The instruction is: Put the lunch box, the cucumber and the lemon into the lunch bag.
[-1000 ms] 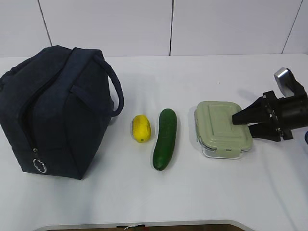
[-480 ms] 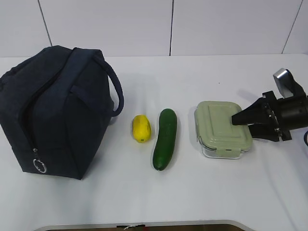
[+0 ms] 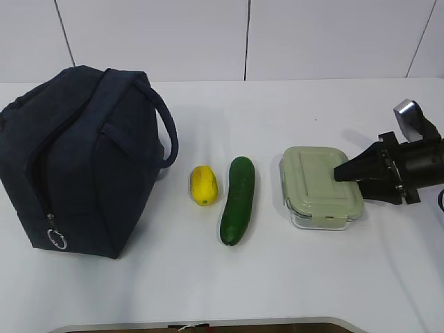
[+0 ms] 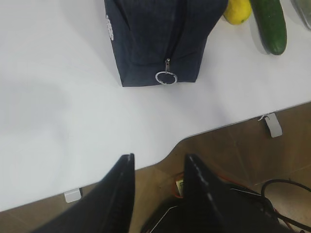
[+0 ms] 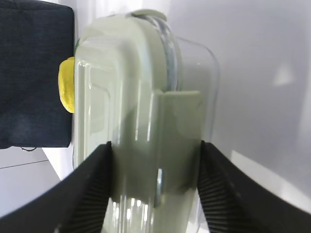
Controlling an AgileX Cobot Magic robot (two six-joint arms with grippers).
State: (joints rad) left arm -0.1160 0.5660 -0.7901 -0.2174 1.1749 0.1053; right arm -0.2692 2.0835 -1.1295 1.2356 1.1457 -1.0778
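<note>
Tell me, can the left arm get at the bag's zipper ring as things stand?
Probably yes. In the left wrist view the left gripper hangs open off the table's near edge, and only bare white table lies between it and the silver zipper ring on the lunch bag. Nothing stands in between.

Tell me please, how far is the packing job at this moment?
Nothing is packed yet. The lunch bag looks zipped shut, its ring pull at the bottom end. The right gripper straddles the lunch box, its fingers still closing, so the first pickup is not yet made. The lemon and cucumber lie untouched on the table. The left gripper waits, open, empty.
</note>
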